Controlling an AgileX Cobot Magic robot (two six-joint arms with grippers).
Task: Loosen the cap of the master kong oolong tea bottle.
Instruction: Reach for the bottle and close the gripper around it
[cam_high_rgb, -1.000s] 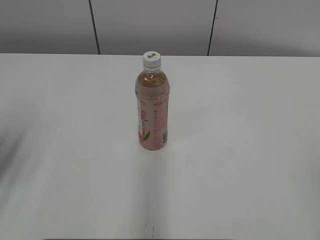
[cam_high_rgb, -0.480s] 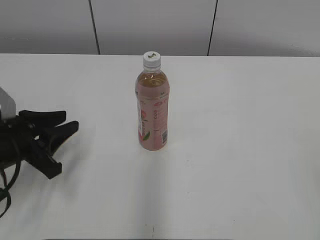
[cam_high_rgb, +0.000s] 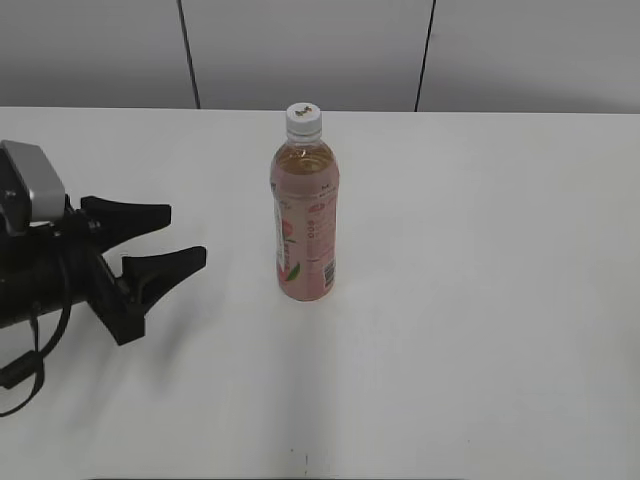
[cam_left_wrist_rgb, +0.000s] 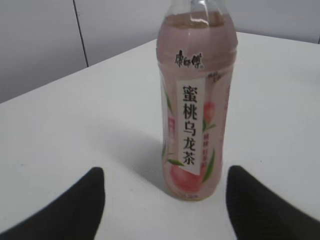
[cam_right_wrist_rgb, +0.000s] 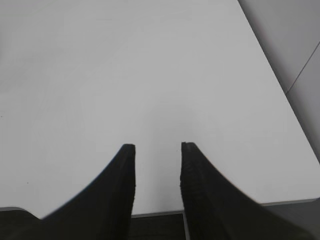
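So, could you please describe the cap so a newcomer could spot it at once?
On the white table, one pink-labelled tea bottle stands upright near the middle. The cap sits on top: small, round, white, with a tiny dark mark, much narrower than the body.

On the pink label of the bottle (cam_left_wrist_rgb: 196, 100), the brand 康师傅 was printed in dark characters near the top, as shown in the left wrist view. Below it, on a white vertical strip, 蜜桃乌龙茶 was set in large dark characters, read from top to bottom. In the exterior view a barcode and small print were shown on the label, too small to be read. A small dark mark was seen on the cap (cam_high_rgb: 304, 117), illegible.
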